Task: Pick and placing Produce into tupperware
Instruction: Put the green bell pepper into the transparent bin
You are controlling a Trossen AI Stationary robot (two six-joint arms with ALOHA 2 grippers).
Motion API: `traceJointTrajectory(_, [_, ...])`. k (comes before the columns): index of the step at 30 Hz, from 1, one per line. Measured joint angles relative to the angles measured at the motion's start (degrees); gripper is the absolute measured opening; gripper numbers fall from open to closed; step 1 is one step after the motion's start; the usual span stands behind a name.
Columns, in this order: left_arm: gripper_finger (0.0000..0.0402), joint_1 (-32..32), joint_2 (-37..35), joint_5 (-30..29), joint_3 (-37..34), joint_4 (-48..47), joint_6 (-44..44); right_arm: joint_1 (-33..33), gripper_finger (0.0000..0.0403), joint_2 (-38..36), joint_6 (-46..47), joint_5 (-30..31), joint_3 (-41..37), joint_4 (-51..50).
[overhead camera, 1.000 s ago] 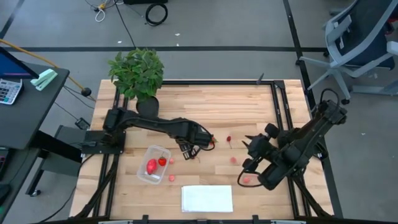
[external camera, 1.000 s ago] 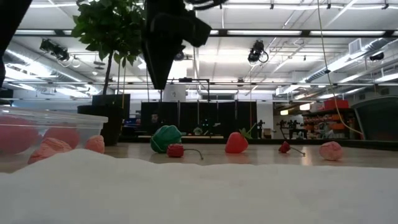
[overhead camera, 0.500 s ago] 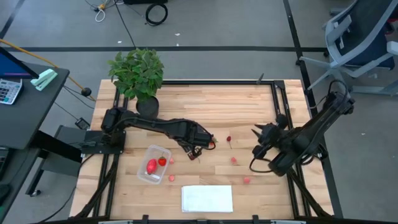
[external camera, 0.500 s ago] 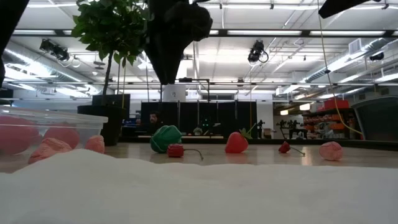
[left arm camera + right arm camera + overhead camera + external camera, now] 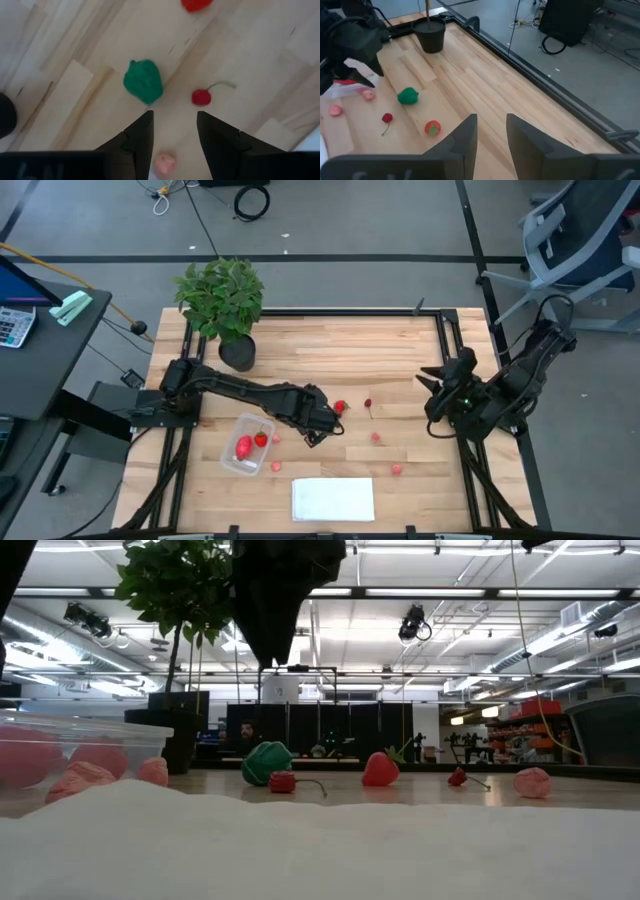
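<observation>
Where the wooden counter (image 5: pixel 330 350) meets its left edge, a potted plant (image 5: pixel 222 300) stands. Just right of it, nearer the front, the clear tupperware (image 5: pixel 247 444) holds red and pink produce. The left gripper (image 5: pixel 172 131) hovers mid-counter, its jaws parted and empty above a pink piece (image 5: pixel 164 163), with a green pepper (image 5: pixel 143 82) and a cherry (image 5: pixel 201 97) just ahead. A strawberry (image 5: pixel 340 407) and more pink pieces (image 5: pixel 376 437) lie to the right. At the right edge, the right gripper (image 5: pixel 490 131) is raised, jaws apart, empty.
</observation>
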Motion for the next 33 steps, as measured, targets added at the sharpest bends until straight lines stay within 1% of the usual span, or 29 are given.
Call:
traceJointTrajectory(3, [0.0164, -0.90, 0.00, -1.15, 0.00, -2.57, -3.49, 0.00, 0.0111, -1.03, -1.04, 0.00, 0.00, 0.04])
traceJointTrajectory(7, [0.0169, -1.77, -0.30, -6.80, 0.00, -8.08, -8.16, 0.00, 0.0111, -1.65, -1.09, -0.02, 0.00, 0.00])
traceJointTrajectory(11, [0.0170, -1.77, -0.39, -6.96, 0.00, -11.42, -13.56, 0.00, 0.0111, -1.63, -1.10, -0.06, 0.00, 0.02])
traceJointTrajectory(13, [0.0170, -1.77, -0.42, -6.39, 0.00, -10.55, -14.85, 0.00, 0.0111, -1.63, -1.11, -0.07, 0.00, 0.02])
traceJointTrajectory(19, [0.0170, -0.67, -0.39, -5.63, 0.00, -4.66, -9.66, 0.00, 0.0111, -1.61, -1.09, -0.12, 0.00, 0.02])
traceJointTrajectory(23, [0.0170, 0.84, -0.38, -1.87, 0.00, -2.76, -6.62, 0.00, 0.0111, -1.61, -1.09, -0.15, 0.00, 0.02])
traceJointTrajectory(26, [0.0170, 1.36, -0.37, -1.81, 0.00, -0.52, -7.01, 0.00, 0.0111, -1.60, -1.09, -0.15, 0.00, 0.02])
traceJointTrajectory(28, [0.0170, 1.54, -0.37, -1.81, 0.00, -0.17, -5.76, 0.00, 0.0111, -1.60, -1.09, -0.15, 0.00, 0.02])
traceJointTrajectory(31, [0.0170, 2.42, -0.37, -1.94, -0.02, -3.12, -5.54, 0.00, 0.0111, -1.58, -1.09, -0.15, 0.00, 0.02])
traceJointTrajectory(33, [0.0170, 3.15, -0.42, -2.14, -1.39, -2.52, -5.88, 0.00, 0.0111, -1.58, -1.09, -0.15, 0.00, 0.02])
